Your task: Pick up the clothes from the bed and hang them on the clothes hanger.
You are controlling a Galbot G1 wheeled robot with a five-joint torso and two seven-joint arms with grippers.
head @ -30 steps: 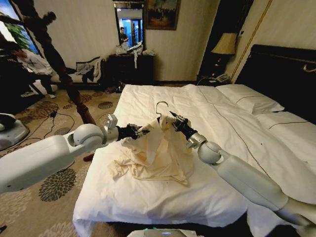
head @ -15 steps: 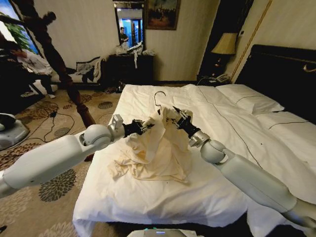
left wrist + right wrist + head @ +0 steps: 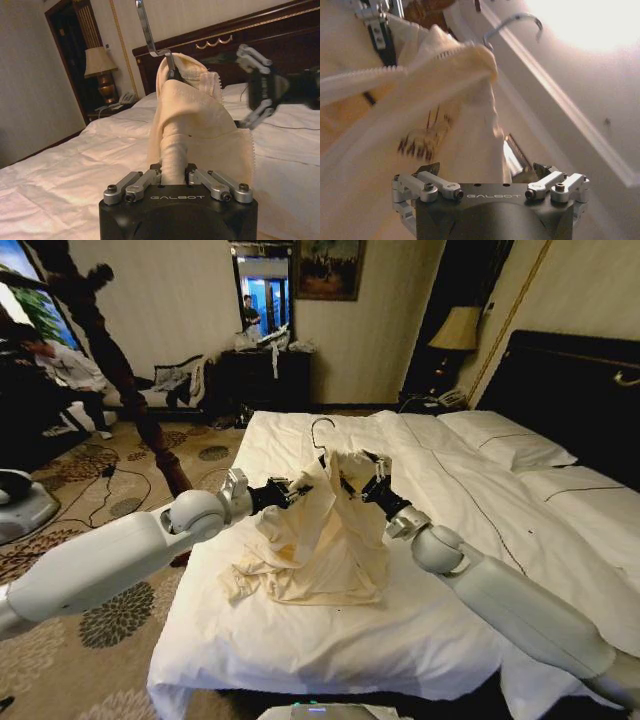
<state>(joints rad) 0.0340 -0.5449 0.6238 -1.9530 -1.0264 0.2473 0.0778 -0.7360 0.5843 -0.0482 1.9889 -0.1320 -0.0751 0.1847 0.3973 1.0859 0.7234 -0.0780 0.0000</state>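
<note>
- Clothes (image 3: 318, 530) now lifted higher off the bed (image 3: 470, 490) than a second ago, upper part drawn up into a peak, lower folds still pooled on the duvet.
- Clothes hanger (image 3: 322, 435) raised with them; hook poking out just above the peak, body buried in fabric.
- Left hand (image 3: 296, 490) just beside the hanger, on its left, clenched on a rolled strip of the clothes.
- Right hand (image 3: 372, 477) close on the hanger's other side, fingers spread, released rather than gripping; cloth hanging in front of it.
- Likely meaning: garment being worked over the hanger's shoulders, not yet settled evenly.
</note>
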